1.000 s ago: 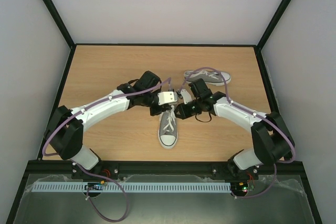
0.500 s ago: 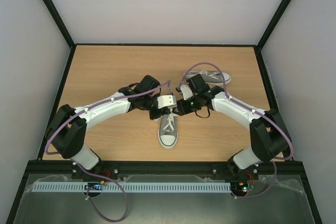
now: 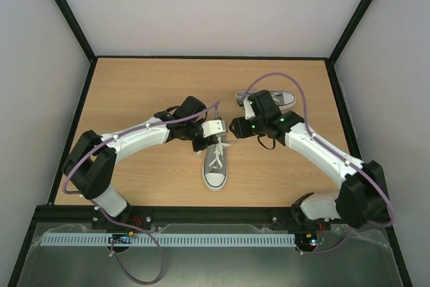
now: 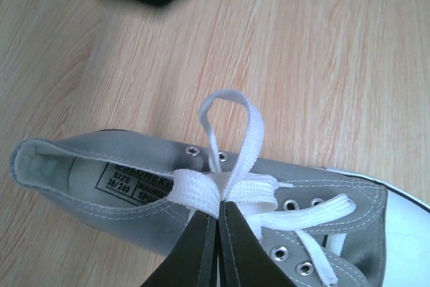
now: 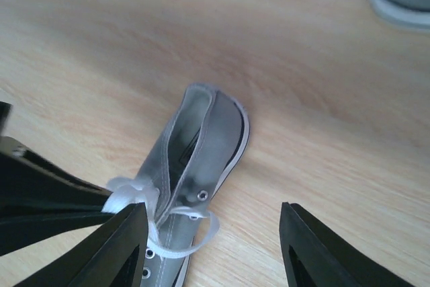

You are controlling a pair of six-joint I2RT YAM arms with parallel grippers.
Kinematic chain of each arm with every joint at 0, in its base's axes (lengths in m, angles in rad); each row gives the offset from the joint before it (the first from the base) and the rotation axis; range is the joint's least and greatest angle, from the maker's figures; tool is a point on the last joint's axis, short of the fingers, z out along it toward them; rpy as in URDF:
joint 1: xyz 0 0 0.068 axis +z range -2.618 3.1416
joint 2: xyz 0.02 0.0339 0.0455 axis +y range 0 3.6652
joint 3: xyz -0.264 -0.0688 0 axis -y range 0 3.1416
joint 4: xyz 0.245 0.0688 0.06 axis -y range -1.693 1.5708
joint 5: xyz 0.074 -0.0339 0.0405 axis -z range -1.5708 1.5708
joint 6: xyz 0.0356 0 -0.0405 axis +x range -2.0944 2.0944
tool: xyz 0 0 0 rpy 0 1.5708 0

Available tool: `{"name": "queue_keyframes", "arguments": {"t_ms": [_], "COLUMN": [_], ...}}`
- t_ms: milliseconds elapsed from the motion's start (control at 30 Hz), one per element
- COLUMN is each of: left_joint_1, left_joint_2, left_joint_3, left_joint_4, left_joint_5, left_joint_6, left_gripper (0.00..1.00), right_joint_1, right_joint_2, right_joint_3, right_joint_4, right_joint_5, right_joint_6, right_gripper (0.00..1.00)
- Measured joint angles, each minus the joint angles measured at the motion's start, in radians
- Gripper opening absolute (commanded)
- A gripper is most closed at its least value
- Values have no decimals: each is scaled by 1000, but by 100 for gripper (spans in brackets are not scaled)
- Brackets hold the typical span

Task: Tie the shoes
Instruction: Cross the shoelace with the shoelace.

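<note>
**A:** quick q, what's the left gripper (image 4: 220, 212) doing w/ the near shoe (image 3: 215, 166)?

**B:** its fingers are pinched tight on the lace (image 4: 201, 189), right at the base of a loop (image 4: 232, 122) above the top eyelets. Prob held there so the loop doesn't go slack while the other arm works, imo.

**A:** and the right gripper (image 5: 211, 216)?

**B:** jaws part open, nothing in them. It hangs over the table at abt 3 o'clock from the shoe's heel, clear of the lace. A strand of lace curls out beside the eyelets on its side, so best guess is that's the next grab.

**A:** where's the shoe itself?

**B:** mid table (image 3: 134, 92), sole down, toe at 6 o'clock, heel at 12. Bow not done yet, only one loop afaict.

**A:** anything in the way?

**B:** the other shoe (image 3: 285, 99) lies at abt 1 o'clock, well apart and partly hidden behind the right arm, so can't tell if it's tied. A purple cable (image 3: 271, 74) arcs over that arm near it and could maybe snag. Both wrists crowd the heel end, so not much room there.
</note>
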Motion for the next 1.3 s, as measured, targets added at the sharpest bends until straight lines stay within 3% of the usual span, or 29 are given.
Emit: {"name": "queue_keyframes", "arguments": {"t_ms": [100,167,267,533,767,933,1200,1300], "left_joint_1": [10,19,26,36,40,40,40,42], "left_joint_2": [6,8,8,8,8,8,8,8], "left_joint_3": [0,0,0,0,0,0,0,0], "left_joint_4": [8,15,23,24,23,22,20,14], "left_joint_5": [-10,-14,-16,-16,-15,-14,-14,-14], "left_joint_6": [-11,-18,-23,-36,-40,-40,-40,-40], "left_gripper": [2,2,2,2,2,2,2,3], "right_joint_1": [-1,-1,3,110,132,132,132,132], "right_joint_2": [-72,-105,-150,-157,-38,37,74,63], "right_joint_3": [0,-2,-61,-377,-395,-393,-372,-359], "right_joint_4": [-1,0,57,320,457,481,478,465], "right_joint_5": [45,54,26,-90,-79,-87,-115,-102], "right_joint_6": [19,30,67,181,180,147,90,75], "right_gripper": [48,36,30,29,35,33,5,2]}}
